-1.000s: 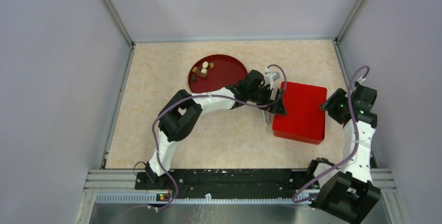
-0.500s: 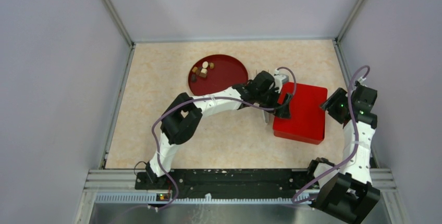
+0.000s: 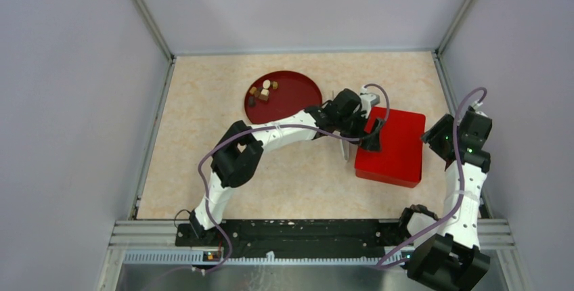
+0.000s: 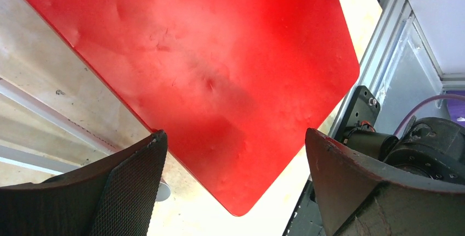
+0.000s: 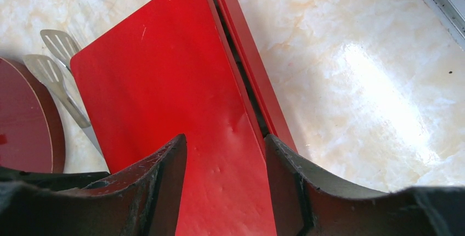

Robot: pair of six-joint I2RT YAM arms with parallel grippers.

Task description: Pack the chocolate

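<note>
A red box [image 3: 392, 145] with its lid on lies on the right of the beige marbled table [image 3: 203, 135]. A pair of slotted metal tongs lies beside it, between it and a round dark-red plate [image 3: 298, 95].

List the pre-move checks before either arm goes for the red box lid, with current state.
1. Access: lid sits closed on the red box: not ok.
2. Grip ready: left end effector open above the lid: ok.
3. Support: right end effector open by the box's right edge: ok.
4. Supply: chocolate on the red plate, none gripped: ok.
5. Clearance: metal tongs by the box's left edge, partly under the left arm: cannot tell.
</note>
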